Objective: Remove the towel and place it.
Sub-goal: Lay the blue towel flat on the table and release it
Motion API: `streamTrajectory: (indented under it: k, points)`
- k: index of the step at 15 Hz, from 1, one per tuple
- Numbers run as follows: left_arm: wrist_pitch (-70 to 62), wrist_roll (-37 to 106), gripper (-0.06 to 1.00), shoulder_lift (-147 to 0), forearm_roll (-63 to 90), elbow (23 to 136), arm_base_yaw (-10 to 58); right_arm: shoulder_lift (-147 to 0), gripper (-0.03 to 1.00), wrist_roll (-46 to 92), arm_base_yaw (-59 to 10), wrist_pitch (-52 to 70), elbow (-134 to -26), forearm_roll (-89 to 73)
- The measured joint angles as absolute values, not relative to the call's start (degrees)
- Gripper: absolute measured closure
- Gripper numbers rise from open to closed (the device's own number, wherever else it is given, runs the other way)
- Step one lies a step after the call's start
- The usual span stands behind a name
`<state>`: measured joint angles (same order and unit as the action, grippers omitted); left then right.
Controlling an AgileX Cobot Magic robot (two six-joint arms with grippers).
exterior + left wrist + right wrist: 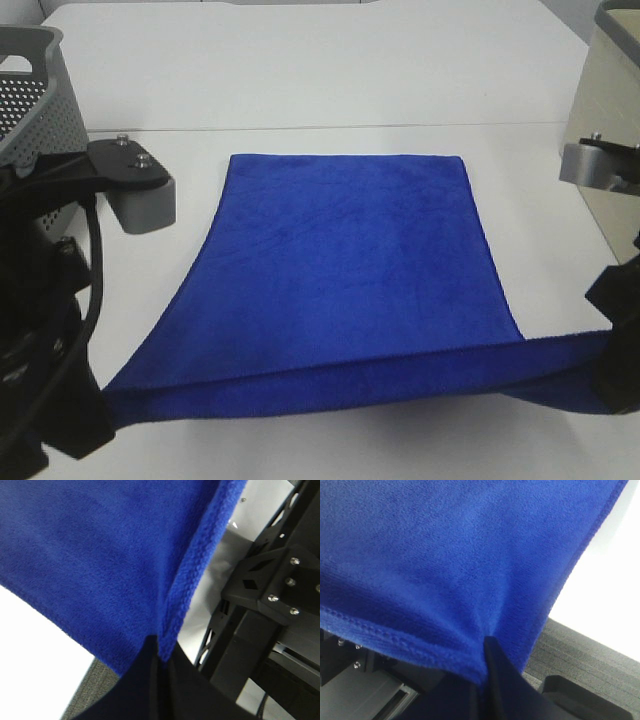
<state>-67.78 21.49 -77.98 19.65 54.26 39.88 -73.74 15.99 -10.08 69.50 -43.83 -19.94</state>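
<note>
The royal-blue towel [350, 270] lies spread on the white table [300, 70], its far edge flat and its near edge lifted and stretched between the two arms. My left gripper [100, 400] is shut on the towel's near left corner; the left wrist view shows the black jaws [157, 652] pinching the towel [100, 555]. My right gripper [605, 375] is shut on the near right corner; the right wrist view shows the jaws [485, 645] pinching the towel [445, 555].
A grey perforated basket [35, 95] stands at the far left edge of the table. A beige box-like object [610, 110] stands at the far right. Grey and black arm brackets [140, 185] sit left of the towel.
</note>
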Motion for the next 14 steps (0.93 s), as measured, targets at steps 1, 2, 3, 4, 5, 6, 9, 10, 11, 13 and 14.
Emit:
streamTrajectory:
  k: [1, 2, 3, 4, 5, 6, 9, 10, 11, 13, 14]
  points:
    - [-67.78, 19.37, 0.94, -76.83, 19.82, 53.29, 42.11, -72.59, 0.95, 15.99, -10.08, 69.5, -42.11, -20.17]
    - [-67.67, 16.9, 0.94, -75.75, 20.05, 52.02, 45.26, -71.73, 0.95, 15.99, -10.08, 69.5, -40.74, -20.28]
    - [-67.67, 16.21, 0.94, -75.57, 20.34, 51.45, 46.24, -70.53, 0.95, 15.99, -10.08, 69.5, -38.96, -20.57]
    - [-67.44, 14.95, 0.94, -75.46, 20.74, 50.02, 47.61, -69.56, 0.95, 15.99, -10.08, 69.61, -37.18, -21.03]
    - [-67.15, 14.38, 0.94, -75.46, 21.08, 48.64, 48.82, -68.41, 0.95, 15.99, -10.08, 69.67, -35.52, -21.6]
    - [-66.75, 14.21, 0.94, -75.46, 21.66, 47.15, 49.39, -67.61, 0.95, 15.99, -10.08, 69.73, -33.98, -22.12]
    - [-61.94, 14.38, 0.94, -75.86, 22.0, 44.46, 49.45, -66.92, 0.95, 15.99, -10.08, 69.73, -31.05, -21.89]
    - [-61.42, 14.5, 0.94, -76.38, 22.0, 44.23, 49.45, -66.92, 0.95, 15.99, -10.08, 69.73, -30.88, -21.77]
    - [-60.28, 15.18, 0.94, -78.04, 22.0, 43.66, 49.45, -66.92, 0.95, 15.99, -10.08, 69.61, -30.42, -21.6]
    - [-58.38, 16.5, 0.94, -82.16, 22.06, 43.26, 49.45, -66.92, 0.95, 15.99, -10.08, 69.61, -30.42, -21.26]
    - [-57.3, 17.88, 0.94, -85.6, 22.17, 43.26, 49.45, -66.92, 0.95, 15.99, -10.08, 69.39, -29.85, -21.03]
